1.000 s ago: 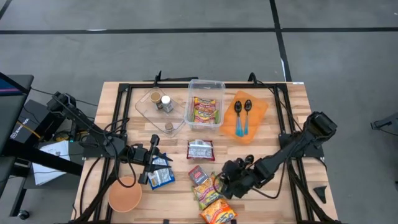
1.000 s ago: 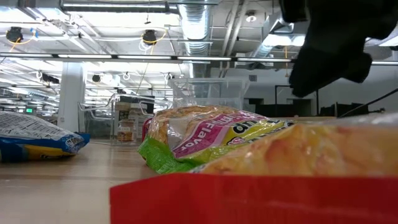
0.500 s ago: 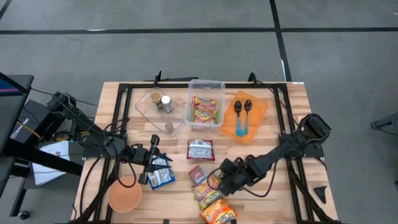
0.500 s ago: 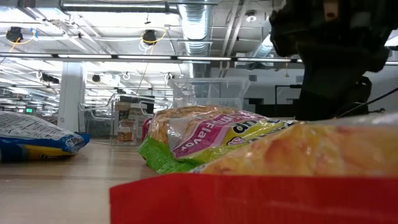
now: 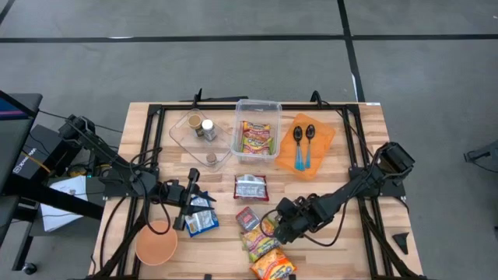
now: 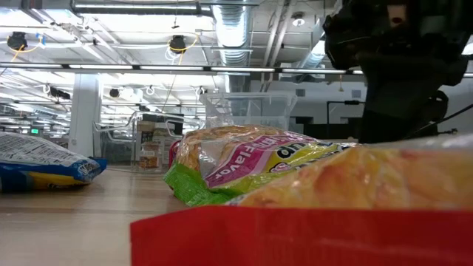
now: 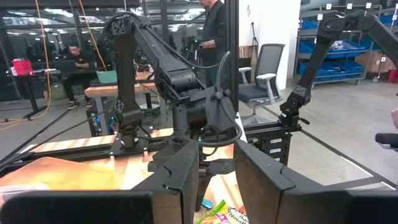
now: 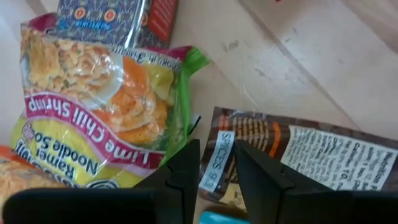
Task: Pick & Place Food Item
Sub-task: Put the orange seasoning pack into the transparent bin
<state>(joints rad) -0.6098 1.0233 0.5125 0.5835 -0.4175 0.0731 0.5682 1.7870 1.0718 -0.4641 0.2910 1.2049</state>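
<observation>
The right gripper [image 5: 274,227] is hovering low over the cluster of food packets at about six o'clock on the wooden table [image 5: 366,124]. Its fingers [image 8: 186,167] are standing close together with only a narrow gap between them, and nothing is sitting in that gap. Through the right wrist view they are pointing at the end of the dark spice packet — the green edge of the Lime Chili Shrimp ramen packet [image 8: 99,118] is lying just beside it, and a small red-and-blue packet [image 8: 106,15] is touching the ramen's far end.

From above, the ramen packet [image 5: 255,238] is lying flat at six o'clock, with an orange snack bag [image 5: 272,267] just past it toward the table's edge. The left gripper [image 5: 187,204] is waiting at about eight o'clock, near the blue-and-white packets [image 5: 202,222] and the orange bowl [image 5: 156,243]; its fingers [image 7: 180,180] are also sitting narrowly apart and holding nothing.

Toward twelve o'clock a clear bin [image 5: 257,131] is holding another ramen packet. At eleven o'clock a clear tray [image 5: 183,140] is carrying small jars, and at one o'clock an orange plate [image 5: 323,138] is bearing two spoons [image 5: 303,146]. A silver packet [image 5: 250,187] is lying near the centre.

People are showing in the room beyond, in the left wrist view.
</observation>
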